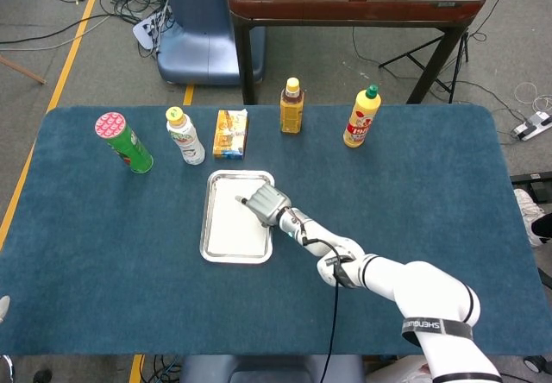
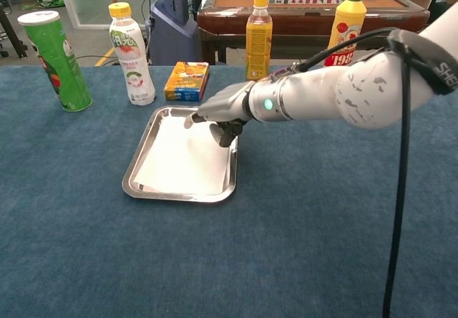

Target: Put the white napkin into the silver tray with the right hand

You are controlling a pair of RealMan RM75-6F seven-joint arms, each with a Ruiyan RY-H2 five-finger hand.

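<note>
The white napkin (image 1: 231,226) (image 2: 182,162) lies flat inside the silver tray (image 1: 205,228) (image 2: 137,155) at the table's middle. My right hand (image 1: 266,204) (image 2: 225,107) reaches over the tray's far right part. Its fingers are curled, but one stretched fingertip (image 2: 189,119) touches the napkin's far edge while the thumb hangs by the right rim. It holds nothing. A pale sliver (image 1: 3,307) at the left edge of the head view may be my left hand; too little of it shows to tell how it is.
Behind the tray stand a green can (image 1: 125,141) (image 2: 56,60), a white bottle (image 1: 185,135) (image 2: 130,53), a yellow-blue box (image 1: 230,133) (image 2: 186,80), an orange bottle (image 1: 291,105) (image 2: 259,37) and a yellow bottle (image 1: 362,117) (image 2: 345,26).
</note>
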